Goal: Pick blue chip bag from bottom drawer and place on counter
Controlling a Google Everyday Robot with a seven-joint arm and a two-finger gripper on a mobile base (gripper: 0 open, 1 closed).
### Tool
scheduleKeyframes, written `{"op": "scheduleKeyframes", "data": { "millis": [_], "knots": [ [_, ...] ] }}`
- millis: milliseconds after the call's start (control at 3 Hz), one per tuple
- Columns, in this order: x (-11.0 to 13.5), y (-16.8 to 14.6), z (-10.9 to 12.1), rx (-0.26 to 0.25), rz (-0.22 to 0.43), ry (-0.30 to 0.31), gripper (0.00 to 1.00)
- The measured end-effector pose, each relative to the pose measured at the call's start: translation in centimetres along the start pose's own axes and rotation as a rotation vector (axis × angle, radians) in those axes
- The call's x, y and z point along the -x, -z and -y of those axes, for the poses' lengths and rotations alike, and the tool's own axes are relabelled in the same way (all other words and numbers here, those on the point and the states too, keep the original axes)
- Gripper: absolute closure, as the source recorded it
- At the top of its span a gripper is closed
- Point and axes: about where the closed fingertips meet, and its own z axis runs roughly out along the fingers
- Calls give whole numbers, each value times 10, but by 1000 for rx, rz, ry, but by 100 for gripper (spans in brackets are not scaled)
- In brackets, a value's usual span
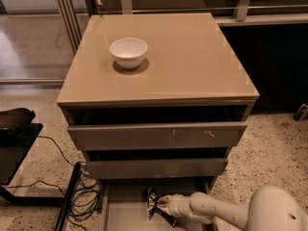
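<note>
Camera view: bottom drawer (pixel 126 211) pulled open, all three drawers partly out. Arm reaches in from lower right; gripper (pixel 162 203) is inside the drawer, right against the bag (pixel 153 200). Cannot tell if it is clamped on the bag. Bag stands crumpled on the drawer floor. White bowl (pixel 128 52) on counter (pixel 187 57). Cables (pixel 84 199) on the floor at left.

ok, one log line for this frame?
pincer: at blue chip bag | bag: in bottom drawer | counter: holds white bowl, no bag
</note>
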Motion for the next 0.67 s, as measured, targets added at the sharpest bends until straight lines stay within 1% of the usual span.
{"op": "scheduleKeyframes", "data": {
  "millis": [333, 667],
  "knots": [
    [0, 17, -3, 16, 21, -11, 100],
    [2, 55, -6, 10, 73, -23, 100]
  ]
}}
